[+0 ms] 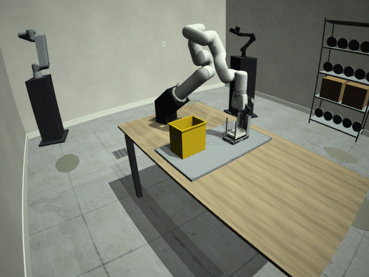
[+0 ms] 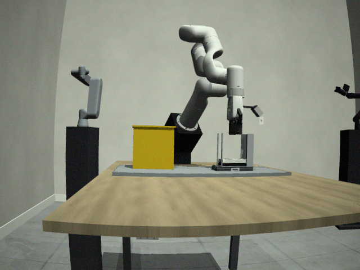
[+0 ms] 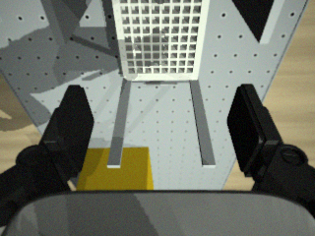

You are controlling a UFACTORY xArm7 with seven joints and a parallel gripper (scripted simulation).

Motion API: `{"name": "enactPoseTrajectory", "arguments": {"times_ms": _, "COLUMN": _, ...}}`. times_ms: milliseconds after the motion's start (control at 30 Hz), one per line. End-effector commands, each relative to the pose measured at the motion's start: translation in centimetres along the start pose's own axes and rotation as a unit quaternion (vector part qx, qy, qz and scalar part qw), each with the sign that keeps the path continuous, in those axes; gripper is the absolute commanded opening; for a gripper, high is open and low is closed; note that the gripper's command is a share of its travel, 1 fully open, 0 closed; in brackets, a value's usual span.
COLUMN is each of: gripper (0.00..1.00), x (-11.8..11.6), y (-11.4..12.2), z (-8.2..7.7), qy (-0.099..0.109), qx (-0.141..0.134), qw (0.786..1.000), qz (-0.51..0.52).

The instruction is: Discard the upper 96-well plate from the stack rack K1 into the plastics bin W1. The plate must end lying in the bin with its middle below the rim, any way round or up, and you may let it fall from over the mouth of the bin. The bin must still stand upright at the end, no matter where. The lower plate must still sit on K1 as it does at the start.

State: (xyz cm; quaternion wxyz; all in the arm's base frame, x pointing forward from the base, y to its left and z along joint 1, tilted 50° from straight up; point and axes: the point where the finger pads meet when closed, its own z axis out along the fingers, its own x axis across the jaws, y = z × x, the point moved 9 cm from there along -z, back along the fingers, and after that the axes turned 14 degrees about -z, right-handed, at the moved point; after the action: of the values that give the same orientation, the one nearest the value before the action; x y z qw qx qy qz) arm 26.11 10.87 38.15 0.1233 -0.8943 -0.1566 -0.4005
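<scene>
The stack rack K1 [image 1: 236, 131] stands on the grey mat [image 1: 213, 148], right of the yellow bin W1 [image 1: 187, 136]. White 96-well plates [image 1: 236, 133] lie low in the rack between its upright posts; the upper plate shows as a white grid in the wrist view [image 3: 158, 38]. My gripper [image 2: 235, 132] is open and empty, pointing straight down just above the top of the rack's posts. In the wrist view its black fingers stand wide apart, with the plate ahead of them and below. The rack [image 2: 233, 153] and the bin [image 2: 153, 146] also show in the exterior view. The lower plate is hidden under the upper one.
The arm's black base [image 1: 168, 107] sits at the table's back edge behind the bin. The rack's two thin posts [image 2: 220, 148] and its grey back panel [image 2: 247, 148] rise around the plates. A corner of the bin shows in the wrist view [image 3: 117, 169].
</scene>
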Motion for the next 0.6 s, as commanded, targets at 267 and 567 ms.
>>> {"name": "enactPoseTrajectory", "arguments": {"times_ms": 267, "gripper": 1.0, "x": 0.2, "y": 0.0, "z": 1.9, "qy": 0.002, "qx": 0.0, "qw": 1.0, "qz": 0.0}}
{"name": "enactPoseTrajectory", "arguments": {"times_ms": 567, "gripper": 1.0, "x": 0.2, "y": 0.0, "z": 3.1, "qy": 0.002, "qx": 0.0, "qw": 1.0, "qz": 0.0}}
